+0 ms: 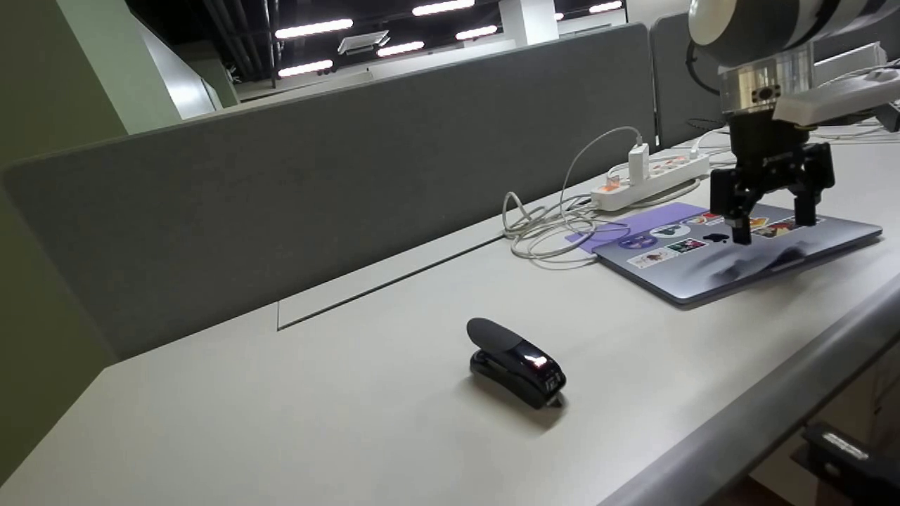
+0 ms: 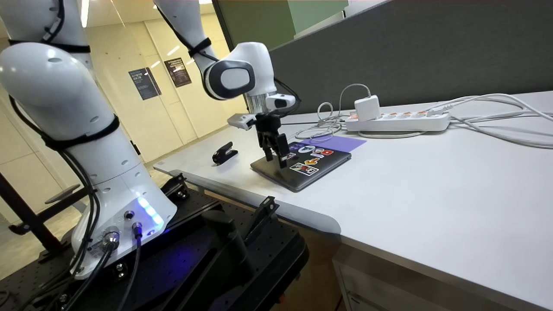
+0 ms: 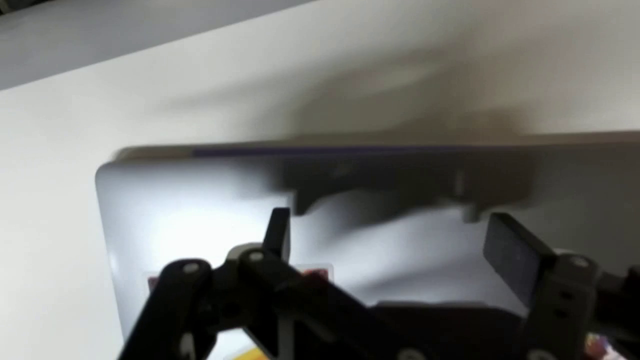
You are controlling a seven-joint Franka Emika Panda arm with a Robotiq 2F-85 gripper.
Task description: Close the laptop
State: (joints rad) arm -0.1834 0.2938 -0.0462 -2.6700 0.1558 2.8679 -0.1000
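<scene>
The laptop lies on the table with its sticker-covered grey lid [image 1: 692, 273] down flat or nearly flat over the base. It shows in both exterior views, also here [image 2: 291, 176]. In the wrist view the bare lid [image 3: 215, 210] fills the lower part, and a thin purple line runs along its edge. Keyboard and screen face are hidden. My gripper [image 1: 773, 232] is above the lid, fingers pointing down, apart from it as far as I can tell. It also shows here [image 2: 276, 163]. In the wrist view the gripper [image 3: 390, 217] is open with nothing between its fingers.
A black stapler [image 1: 517, 362] stands on the table beside the laptop. A purple sheet [image 2: 341, 143] lies partly under the laptop's rear. Behind are a white power strip [image 2: 397, 124] and loose cables [image 1: 541, 225]. A grey partition [image 1: 365, 176] bounds the back.
</scene>
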